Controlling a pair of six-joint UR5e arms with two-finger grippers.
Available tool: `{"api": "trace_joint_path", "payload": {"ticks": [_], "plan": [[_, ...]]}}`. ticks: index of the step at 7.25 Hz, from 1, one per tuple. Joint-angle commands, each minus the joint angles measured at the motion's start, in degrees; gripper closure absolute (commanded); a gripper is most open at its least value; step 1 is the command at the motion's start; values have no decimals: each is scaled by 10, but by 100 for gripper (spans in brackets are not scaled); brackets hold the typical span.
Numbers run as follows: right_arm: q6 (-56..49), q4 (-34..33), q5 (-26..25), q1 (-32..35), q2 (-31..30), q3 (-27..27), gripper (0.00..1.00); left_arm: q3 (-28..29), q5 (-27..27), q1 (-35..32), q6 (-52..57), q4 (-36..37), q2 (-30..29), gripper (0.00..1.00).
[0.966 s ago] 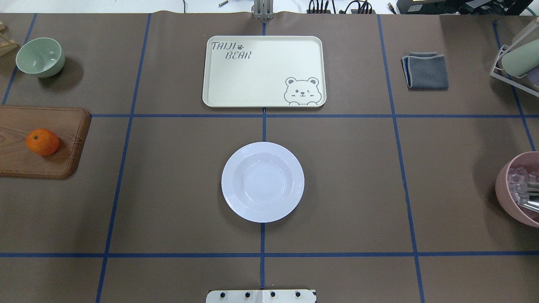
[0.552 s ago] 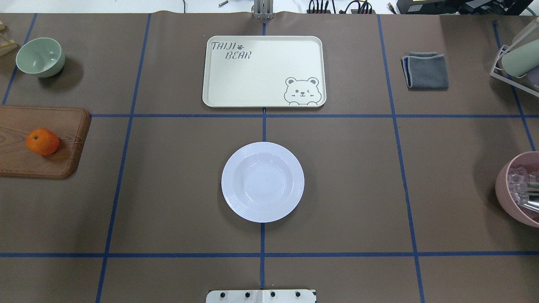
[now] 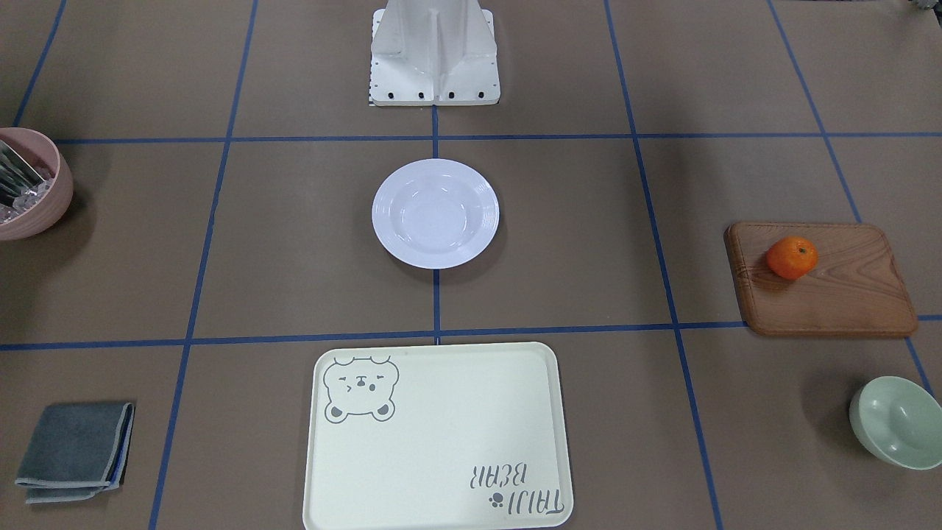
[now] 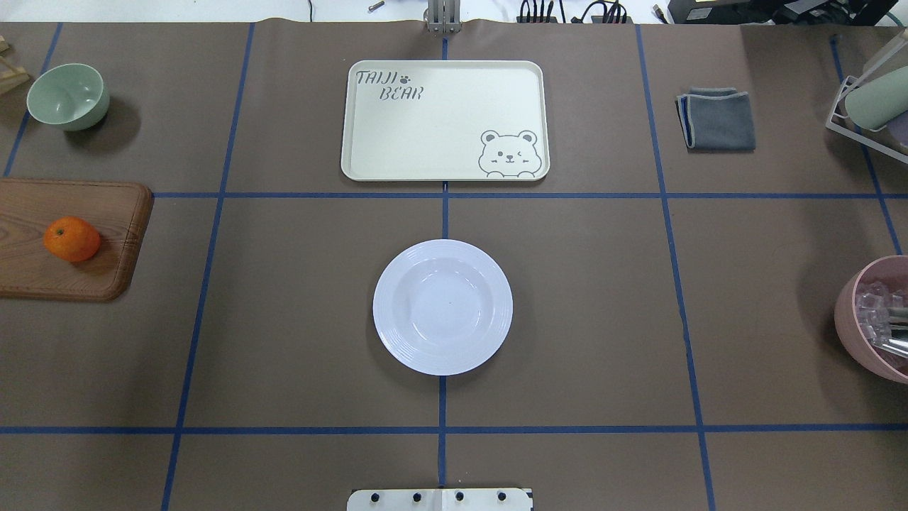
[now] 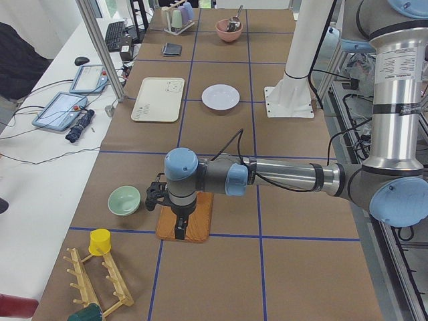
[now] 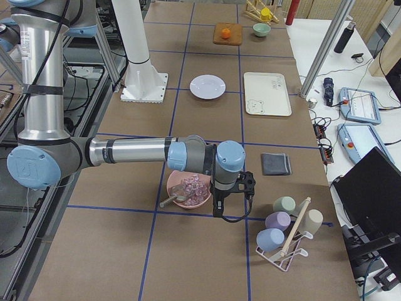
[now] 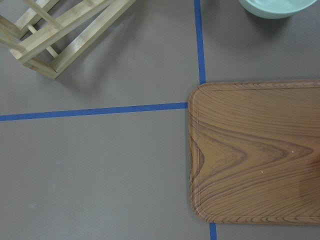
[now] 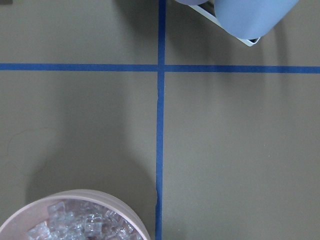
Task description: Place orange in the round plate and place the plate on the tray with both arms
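Observation:
The orange [image 4: 72,239] rests on a wooden board at the table's far left. The white round plate [image 4: 443,306] lies empty at the table's centre. Beyond it lies the cream tray [image 4: 440,121] with its bear drawing, nothing on it. Only the side views show the grippers. My left gripper [image 5: 178,232] hangs over the near end of the board, and my right gripper [image 6: 218,210] hangs beside the pink bowl. I cannot tell whether either is open or shut. The left wrist view shows the board's corner, not the orange.
The wooden board [image 4: 113,213] lies at the left edge, with a pale-green bowl [image 4: 68,96] behind it. A folded grey cloth [image 4: 718,119] lies at the back right. A pink bowl [image 4: 855,312] of clear pieces and a cup rack [image 4: 869,106] stand at the right edge.

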Motion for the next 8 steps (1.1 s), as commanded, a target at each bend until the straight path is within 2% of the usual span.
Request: {"api": "trace_joint_path", "payload": {"ticks": [1, 4, 6, 8], "plan": [[0, 1, -2, 0, 2, 0, 0, 0, 4, 28, -2, 1, -9, 2], [-1, 1, -6, -2, 16, 5, 0, -4, -2, 46, -25, 1, -18, 2], [-1, 0, -14, -3, 18, 6, 0, 1, -2, 68, -45, 3, -51, 2], [-1, 1, -16, -3, 17, 0, 0, -5, -10, 97, -116, -3, -66, 2]]}}
